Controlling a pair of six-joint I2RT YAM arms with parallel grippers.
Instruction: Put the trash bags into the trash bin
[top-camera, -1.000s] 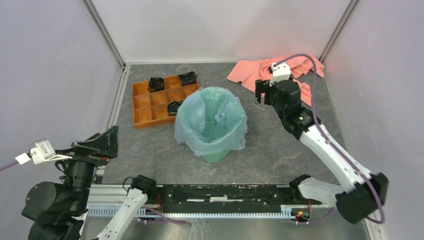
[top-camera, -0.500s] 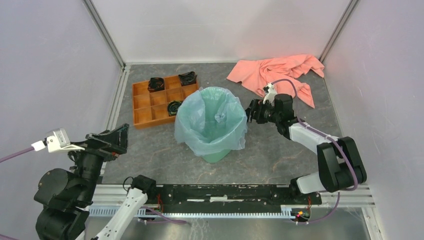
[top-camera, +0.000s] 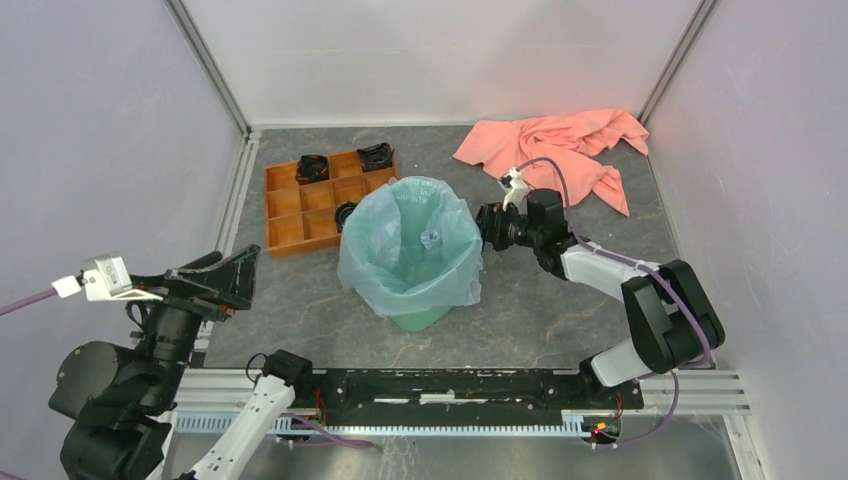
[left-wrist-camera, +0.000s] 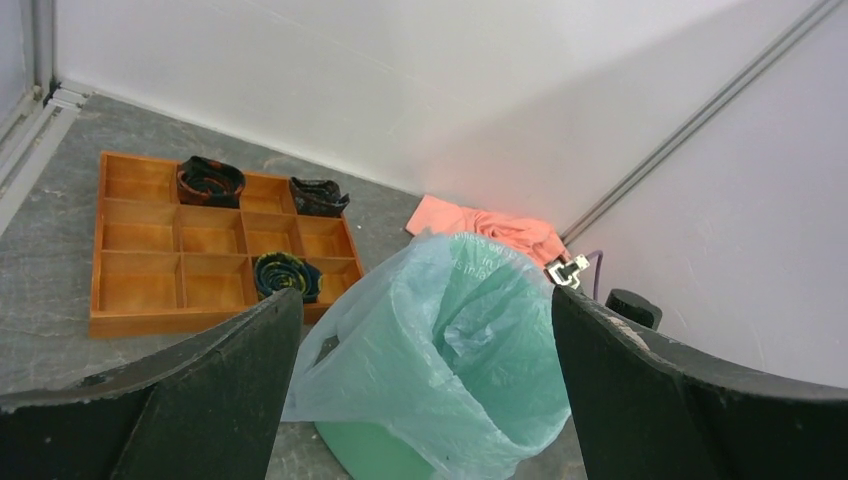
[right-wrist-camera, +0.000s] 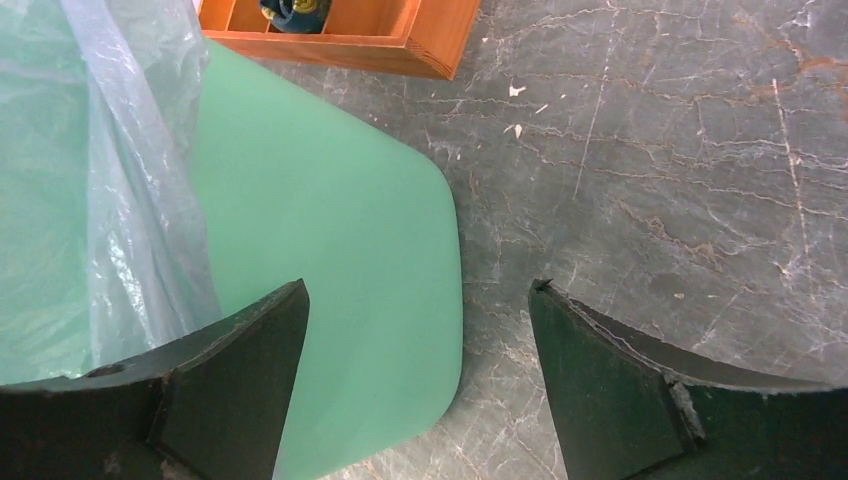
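The mint-green trash bin (top-camera: 421, 318) stands mid-table. The pale blue trash bag (top-camera: 368, 268) lines it and drapes over its rim. My right gripper (top-camera: 484, 226) is open and low, right against the bin's right side. In the right wrist view the bin's wall (right-wrist-camera: 330, 250) lies between the open jaws of my right gripper (right-wrist-camera: 418, 292), with the bag's edge (right-wrist-camera: 110, 200) hanging at the left. My left gripper (top-camera: 232, 272) is open and empty, raised at the near left. In the left wrist view it (left-wrist-camera: 425, 300) faces the bag (left-wrist-camera: 450, 340) and the bin (left-wrist-camera: 360, 455).
An orange compartment tray (top-camera: 285, 215) holding dark rolled items sits just left of the bin. A salmon-pink cloth (top-camera: 560, 145) lies at the back right. The enclosure walls close in on three sides.
My right arm has dropped from above the pink cloth to beside the bin's right wall. The bin and bag have shifted slightly left. My left gripper has moved a little.
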